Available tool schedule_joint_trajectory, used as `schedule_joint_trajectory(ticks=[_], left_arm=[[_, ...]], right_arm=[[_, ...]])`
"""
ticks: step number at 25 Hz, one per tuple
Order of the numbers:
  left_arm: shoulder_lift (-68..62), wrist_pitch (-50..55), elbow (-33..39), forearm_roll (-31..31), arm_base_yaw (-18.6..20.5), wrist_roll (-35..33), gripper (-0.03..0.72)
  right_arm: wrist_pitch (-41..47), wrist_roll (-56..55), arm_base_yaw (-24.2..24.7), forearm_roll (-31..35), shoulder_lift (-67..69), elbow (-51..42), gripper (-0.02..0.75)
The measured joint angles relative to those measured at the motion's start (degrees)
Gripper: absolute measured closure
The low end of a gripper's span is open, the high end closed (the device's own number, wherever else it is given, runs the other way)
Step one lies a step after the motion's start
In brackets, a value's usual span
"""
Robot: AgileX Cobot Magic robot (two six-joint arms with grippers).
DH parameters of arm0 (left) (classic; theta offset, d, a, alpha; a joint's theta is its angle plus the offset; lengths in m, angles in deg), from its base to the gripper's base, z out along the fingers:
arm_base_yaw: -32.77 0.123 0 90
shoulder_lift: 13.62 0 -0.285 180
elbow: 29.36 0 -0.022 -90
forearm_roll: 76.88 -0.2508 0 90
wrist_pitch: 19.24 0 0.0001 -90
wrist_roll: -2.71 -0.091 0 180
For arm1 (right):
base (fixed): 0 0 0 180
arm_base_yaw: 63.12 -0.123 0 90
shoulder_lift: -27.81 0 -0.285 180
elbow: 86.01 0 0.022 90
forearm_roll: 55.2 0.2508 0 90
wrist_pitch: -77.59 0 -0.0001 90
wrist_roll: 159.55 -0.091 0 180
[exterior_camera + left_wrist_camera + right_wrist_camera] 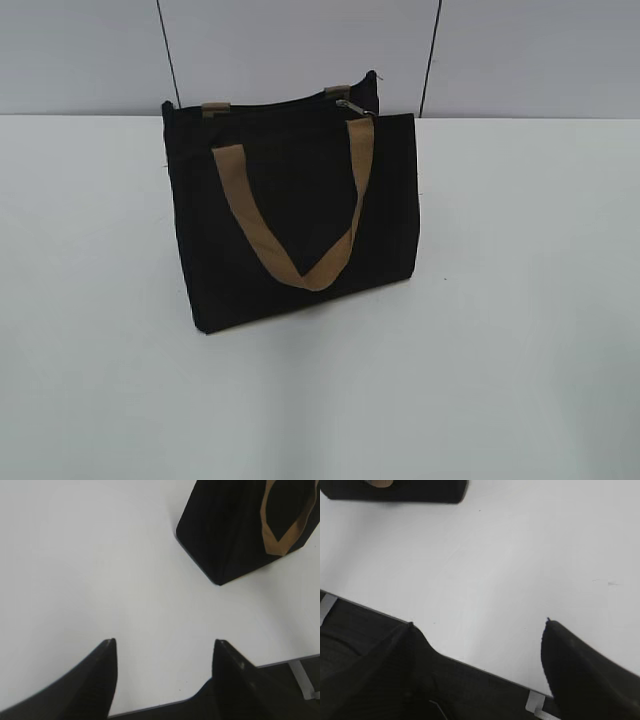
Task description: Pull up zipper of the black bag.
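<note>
The black bag (300, 210) stands upright on the white table, a tan loop handle (300, 215) hanging down its front. The silver zipper pull (352, 107) lies at the right end of the top edge. Neither gripper shows in the exterior view. My left gripper (164, 642) is open and empty over the table near its front edge, the black bag (230, 525) well ahead to its upper right. My right gripper (479, 622) is open and empty at the table's front edge, with the bag's bottom (405, 492) far off at the top left.
The white table (500, 350) spreads wide around the bag. A grey wall with two dark vertical seams (432, 50) stands behind. The table's front edge (485, 672) runs under the right gripper, with dark floor below.
</note>
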Motion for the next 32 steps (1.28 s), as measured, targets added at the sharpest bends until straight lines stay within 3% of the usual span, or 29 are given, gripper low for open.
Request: schedule_joint_trajectory(ticks=[6, 25, 32], left_arm=[[3.0, -2.3, 3.4, -0.4, 0.0, -0.1, 0.237], [3.2, -6.3, 5.1, -0.2, 0.1, -1.3, 0.270], [4.0, -6.4, 5.2, -0.2, 7.4, -1.4, 0.271]], right_arm=[[-0.1, -0.9, 0.0, -1.8, -8.0, -3.9, 0.142], [-0.2, -0.9, 0.0, -2.3, -8.4, -4.0, 0.142], [-0.3, -0.9, 0.0, -2.2, -10.7, -4.1, 0.143]])
